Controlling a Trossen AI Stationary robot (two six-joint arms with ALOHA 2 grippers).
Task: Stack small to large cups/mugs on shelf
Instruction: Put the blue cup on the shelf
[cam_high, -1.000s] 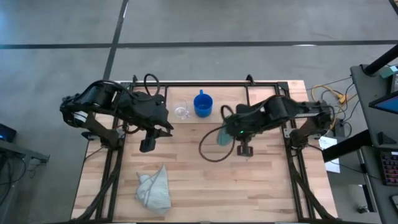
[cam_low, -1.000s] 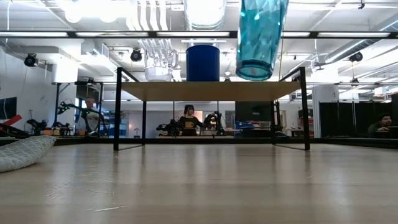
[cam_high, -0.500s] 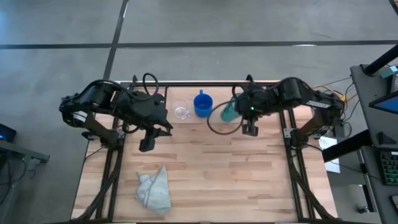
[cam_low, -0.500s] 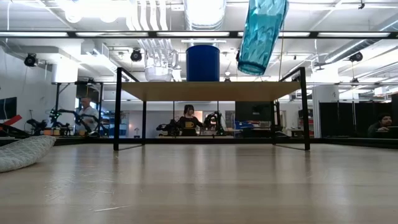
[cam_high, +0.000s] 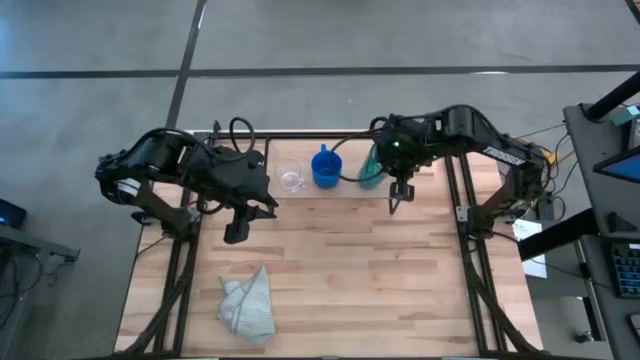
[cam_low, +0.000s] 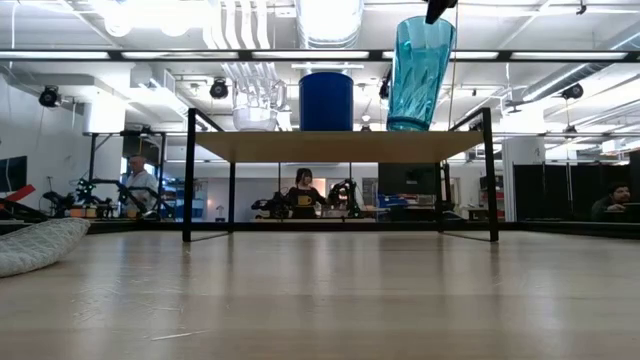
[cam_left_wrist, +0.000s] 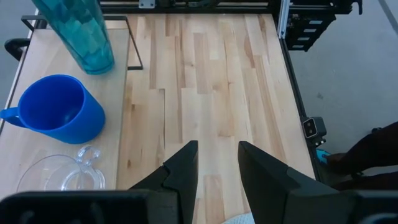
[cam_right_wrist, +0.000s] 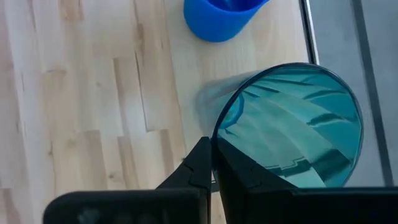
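Observation:
The teal tumbler (cam_low: 420, 75) stands on the shelf (cam_low: 340, 146), just right of the blue mug (cam_low: 326, 100); the clear glass cup (cam_low: 255, 110) stands left of the mug. From above, the cup (cam_high: 291, 178), mug (cam_high: 326, 168) and tumbler (cam_high: 371, 170) form a row along the far edge. My right gripper (cam_right_wrist: 214, 165) is shut on the tumbler's rim. My left gripper (cam_left_wrist: 217, 168) is open over bare table, nearer than the glass cup (cam_left_wrist: 62, 177) and touching nothing. My right gripper pinches the tumbler's rim (cam_right_wrist: 219, 134) between its two fingers, one finger (cam_right_wrist: 239, 171) inside the mouth and one (cam_right_wrist: 198, 163) outside. It comes from above, pointing down. The tumbler stands nearly upright with its base (cam_low: 408, 125) on the shelf top.
A crumpled pale cloth (cam_high: 248, 305) lies near the table's near left corner. The black frame (cam_high: 470, 250) runs along the table's sides. Open wood lies between the shelf and the near edge. People and equipment show in the room behind the table.
My right gripper has carried the tumbler from over the middle of the table toward the far edge. The tumbler, tilted in the air before, now stands nearly upright with its base on the shelf beside the blue mug.

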